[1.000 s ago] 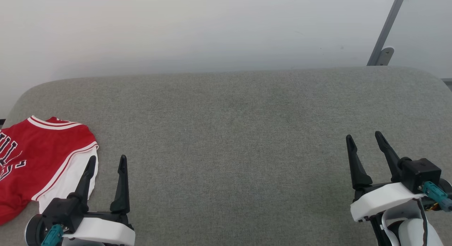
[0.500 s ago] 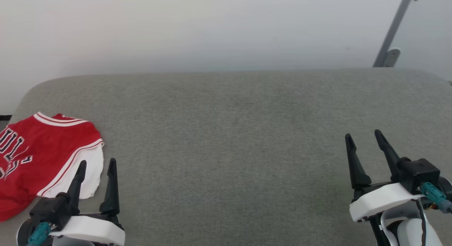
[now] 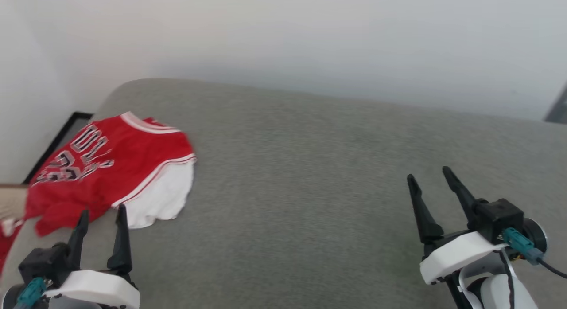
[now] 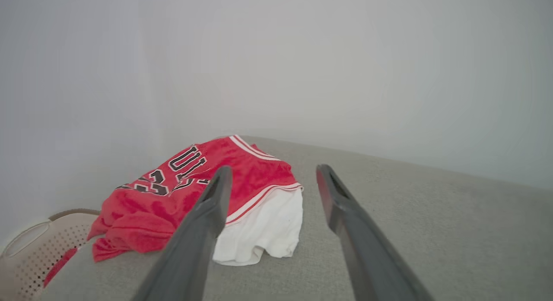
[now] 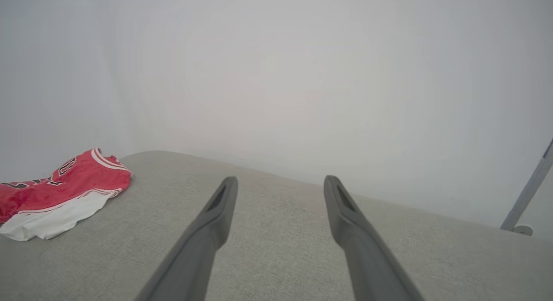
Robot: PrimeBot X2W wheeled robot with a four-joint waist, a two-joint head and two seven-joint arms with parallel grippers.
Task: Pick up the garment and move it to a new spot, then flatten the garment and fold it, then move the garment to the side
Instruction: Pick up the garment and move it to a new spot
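Holding the left gripper wide open and empty just short of the jersey — lined up, likely, for a first pinch at the white hem. Poising the right gripper equally spread, empty, well apart over bare cushion, free for a second hold. Finding the jersey bunched at the cushion's left end beside a basket, not yet lifted.

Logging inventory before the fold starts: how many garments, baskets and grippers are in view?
Red jersey: 1
Beige basket: 1
Grippers: 2 (left gripper, right gripper), both open
Total: 4
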